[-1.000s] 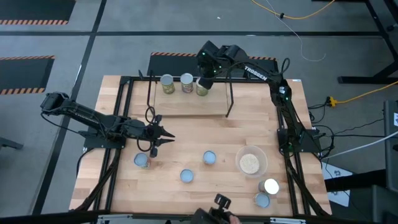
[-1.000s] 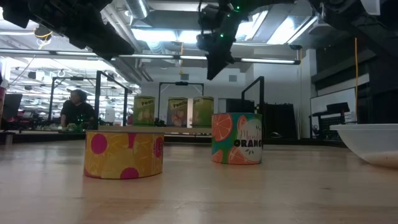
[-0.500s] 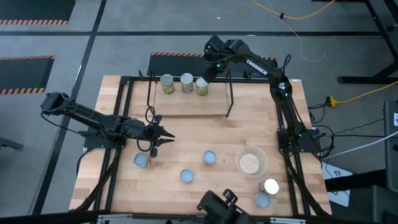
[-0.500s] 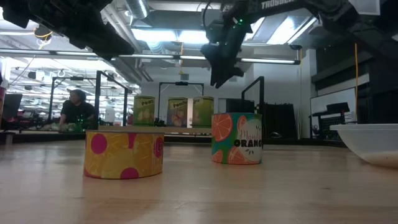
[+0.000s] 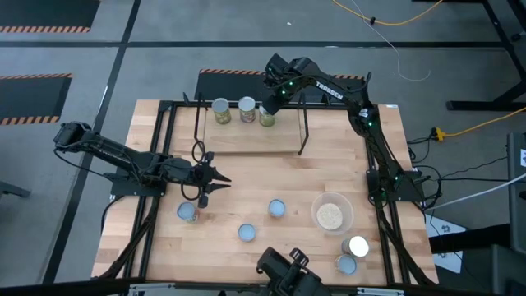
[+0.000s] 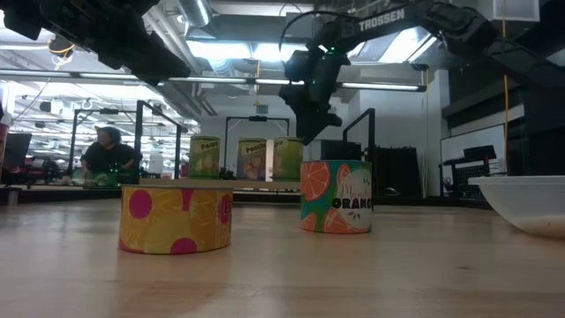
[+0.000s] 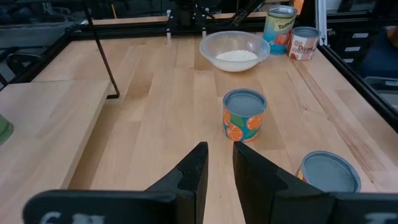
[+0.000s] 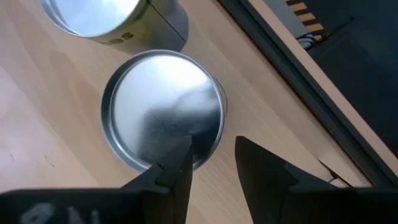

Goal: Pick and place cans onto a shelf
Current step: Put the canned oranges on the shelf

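Observation:
Three cans stand in a row on the shelf's pale board (image 5: 246, 140) at the far side; their olive-tan labels (image 6: 250, 159) show in the low view. My right gripper (image 5: 269, 105) hangs open, pointing steeply down, just over the rightmost one, whose silver top (image 8: 163, 106) fills the right wrist view. One finger (image 8: 177, 165) stands over the top's rim, the other (image 8: 261, 165) over the board beside it. Several cans stand on the table, among them an orange-printed one (image 7: 244, 115). My left gripper (image 5: 220, 178) hovers at the table's left, slightly open and empty. My right gripper comes at the rightmost shelf can from above, at the rim (image 8: 202, 140) of its top. Whether a finger touches the can, I cannot tell. The can stands upright on the board.
A clear bowl (image 5: 330, 215) of pale grains sits at the near right, with two cans (image 5: 353, 253) beside it. A yellow-and-pink can (image 6: 175, 218) stands near the low camera. Thin black shelf rods (image 5: 305, 131) rise beside my right gripper. A person (image 6: 108, 152) sits far behind the table.
My right gripper has come down toward the rightmost shelf can and rolled about its own axis. The three cans on the shelf have stayed in place.

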Tool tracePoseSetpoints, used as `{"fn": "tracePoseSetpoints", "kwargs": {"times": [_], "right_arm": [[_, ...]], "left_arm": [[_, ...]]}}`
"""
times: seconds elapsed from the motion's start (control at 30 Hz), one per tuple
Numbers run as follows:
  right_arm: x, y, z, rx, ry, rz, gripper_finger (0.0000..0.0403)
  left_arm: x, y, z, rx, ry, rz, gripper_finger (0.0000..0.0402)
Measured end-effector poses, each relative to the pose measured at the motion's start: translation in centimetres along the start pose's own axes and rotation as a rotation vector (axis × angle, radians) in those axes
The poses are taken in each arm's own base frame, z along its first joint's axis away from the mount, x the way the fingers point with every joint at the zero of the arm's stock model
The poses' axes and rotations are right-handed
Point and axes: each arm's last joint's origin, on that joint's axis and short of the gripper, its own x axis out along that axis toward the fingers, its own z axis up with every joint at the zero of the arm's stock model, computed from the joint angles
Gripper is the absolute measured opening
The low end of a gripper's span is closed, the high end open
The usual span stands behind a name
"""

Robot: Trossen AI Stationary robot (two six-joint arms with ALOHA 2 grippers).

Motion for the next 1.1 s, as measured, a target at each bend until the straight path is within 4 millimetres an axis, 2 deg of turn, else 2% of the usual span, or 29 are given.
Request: {"fn": "tracePoseSetpoints", "kwargs": {"times": [0.27, 0.6, 1.1], "right_arm": [[0.1, 0.0, 0.1, -0.060, -0.004, 0.002, 0.0111], [0.1, 0.1, 0.3, -0.207, -0.028, 0.001, 0.0010], [0.2, -0.1, 1.2, -0.408, -0.117, -0.019, 0.0005]], "left_arm": [[0.0, 0.0, 0.0, 0.000, 0.000, 0.000, 0.0069], [0.0, 0.0, 0.0, 0.000, 0.000, 0.000, 0.0069], [0.0, 0.0, 0.0, 0.000, 0.000, 0.000, 0.0069]]}}
